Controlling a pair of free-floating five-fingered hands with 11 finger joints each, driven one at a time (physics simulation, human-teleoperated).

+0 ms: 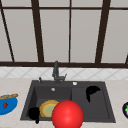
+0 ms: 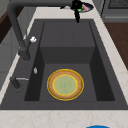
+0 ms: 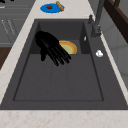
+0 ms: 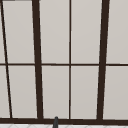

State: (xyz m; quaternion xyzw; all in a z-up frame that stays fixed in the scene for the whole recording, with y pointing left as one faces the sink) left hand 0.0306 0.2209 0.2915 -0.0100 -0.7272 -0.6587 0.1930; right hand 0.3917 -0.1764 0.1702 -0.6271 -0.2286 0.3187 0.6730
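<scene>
A window (image 4: 70, 62) spans the wall behind a pale bench (image 1: 117, 87) carrying a dark sink (image 1: 105, 100), with a tap (image 1: 56, 71) at its back edge. In the front view a red ball (image 1: 67, 115) overlaps the sink's front rim, just right of a yellow plate (image 2: 65, 84) lying flat in the basin. The right hand (image 1: 91, 92) hangs released, fingers straight, over the right drainboard; the left hand (image 1: 34, 113) sits at the front left corner beside the plate, its fingers unreadable.

A dark-framed window (image 4: 70, 62) spans the wall above a pale tiled backsplash (image 1: 25, 72).
</scene>
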